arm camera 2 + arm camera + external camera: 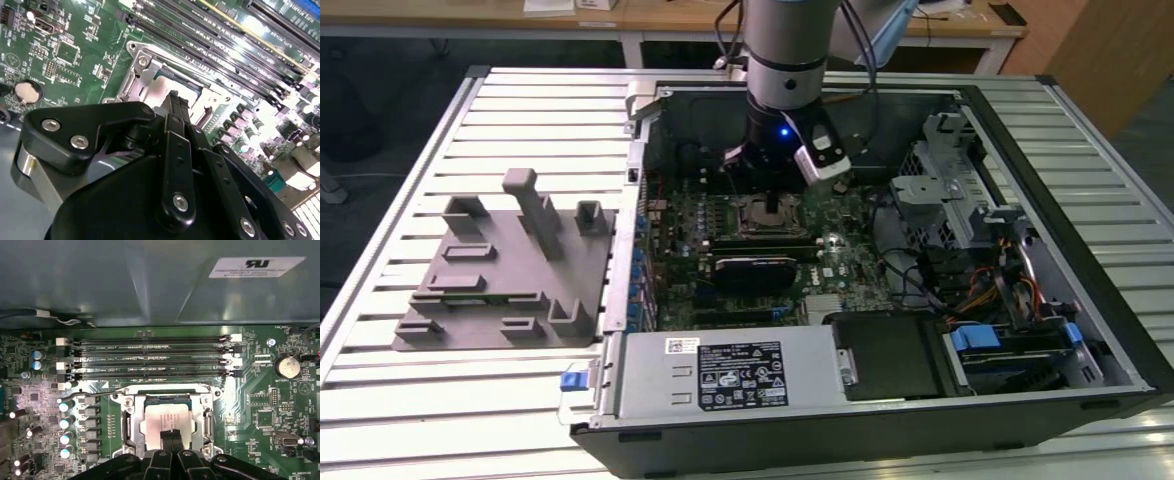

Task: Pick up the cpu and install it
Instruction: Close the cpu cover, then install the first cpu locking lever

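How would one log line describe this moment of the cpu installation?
small flat silvery-white square cpu: lying in bright metal-framed square socket | pincer: shut, tips over cpu, contact unclear

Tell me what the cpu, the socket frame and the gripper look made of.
cpu: metal top, matte silvery-white, softly reflecting light.
Socket frame: likely steel, bright glare on its edges.
Gripper: black, matte, with silver screws; plastic or coated metal, cannot tell.
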Controlling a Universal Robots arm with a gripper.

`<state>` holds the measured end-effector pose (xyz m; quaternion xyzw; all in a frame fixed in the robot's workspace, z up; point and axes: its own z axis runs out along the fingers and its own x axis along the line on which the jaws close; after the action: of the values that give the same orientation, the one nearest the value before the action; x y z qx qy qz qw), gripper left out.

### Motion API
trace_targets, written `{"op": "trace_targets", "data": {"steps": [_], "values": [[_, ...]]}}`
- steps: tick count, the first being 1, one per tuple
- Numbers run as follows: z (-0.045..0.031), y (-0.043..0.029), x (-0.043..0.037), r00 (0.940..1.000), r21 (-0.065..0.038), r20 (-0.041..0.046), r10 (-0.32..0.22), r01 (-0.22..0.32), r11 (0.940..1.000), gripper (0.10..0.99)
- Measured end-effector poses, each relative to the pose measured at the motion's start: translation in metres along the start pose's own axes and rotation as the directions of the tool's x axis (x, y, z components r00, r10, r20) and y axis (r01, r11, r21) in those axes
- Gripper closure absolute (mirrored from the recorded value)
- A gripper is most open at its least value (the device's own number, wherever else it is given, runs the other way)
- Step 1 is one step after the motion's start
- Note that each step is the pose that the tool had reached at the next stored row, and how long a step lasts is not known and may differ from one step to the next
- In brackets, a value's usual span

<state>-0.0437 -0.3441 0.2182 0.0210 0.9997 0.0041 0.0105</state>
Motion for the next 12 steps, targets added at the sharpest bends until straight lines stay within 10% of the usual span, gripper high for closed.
{"op": "trace_targets", "data": {"steps": [12], "values": [[-0.0159, 0.0002, -0.0004, 1.0000, 0.000, 0.0001, 0.000, 0.000, 1.0000, 0.980]]}}
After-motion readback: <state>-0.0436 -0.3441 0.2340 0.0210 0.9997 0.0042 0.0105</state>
